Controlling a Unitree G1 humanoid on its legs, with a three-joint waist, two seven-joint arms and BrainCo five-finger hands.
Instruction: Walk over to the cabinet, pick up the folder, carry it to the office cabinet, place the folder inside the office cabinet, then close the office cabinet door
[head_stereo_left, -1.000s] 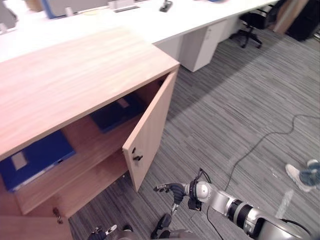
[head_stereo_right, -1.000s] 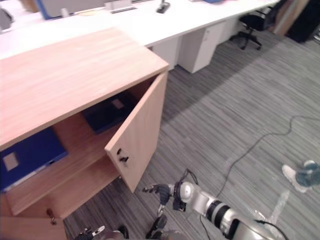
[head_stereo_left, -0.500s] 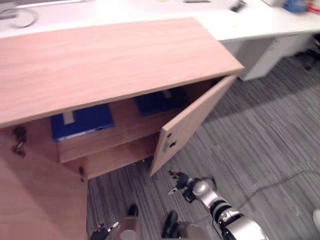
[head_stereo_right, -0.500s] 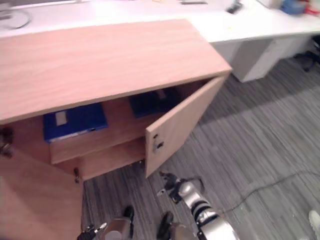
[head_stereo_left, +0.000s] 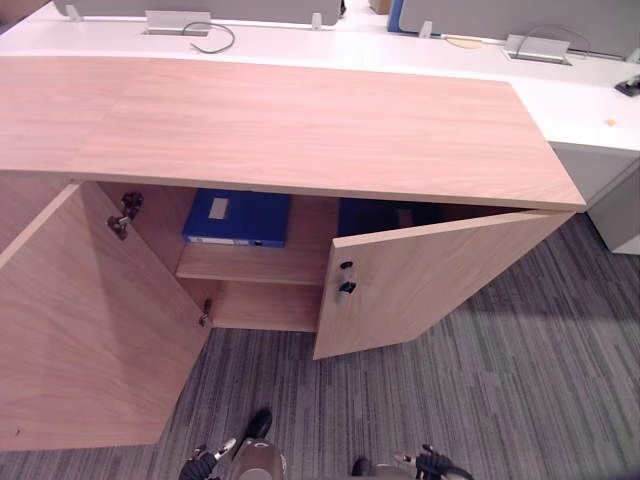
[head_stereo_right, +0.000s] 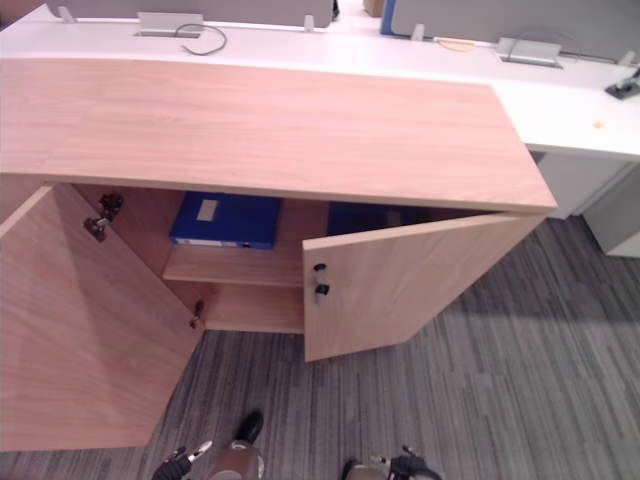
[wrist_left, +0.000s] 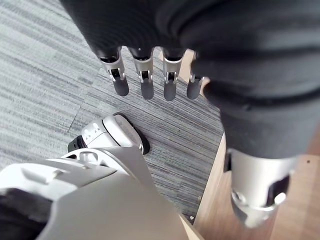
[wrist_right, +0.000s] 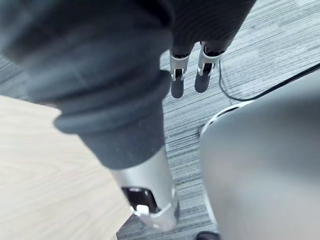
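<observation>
Office cabinet: a low wooden office cabinet (head_stereo_left: 280, 125) seen from above in the head views, both doors open, standing against a long white counter (head_stereo_left: 400, 60).
Left door: the left door (head_stereo_left: 85, 330) is swung wide, its inner face and hinges showing.
Right door: the right door (head_stereo_left: 430, 285) is about half open, with a small dark knob (head_stereo_left: 345, 283) near its free edge.
Folder: a blue folder (head_stereo_left: 238, 217) lies flat on the upper shelf (head_stereo_left: 255, 265) inside the cabinet, in its left half; neither hand touches it.
Second folder: a darker folder (head_stereo_right: 365, 217) lies on the same shelf in shadow, partly hidden behind the right door.
Left robot hand: the left robot hand (wrist_left: 142, 82), seen in its wrist view, hangs with fingers straight and apart, holding nothing, above grey striped carpet (head_stereo_left: 480, 400).
Right robot hand: the right robot hand (wrist_right: 178, 82), seen in its wrist view, has its fingers straight and empty; pale wood lies beside it.
</observation>
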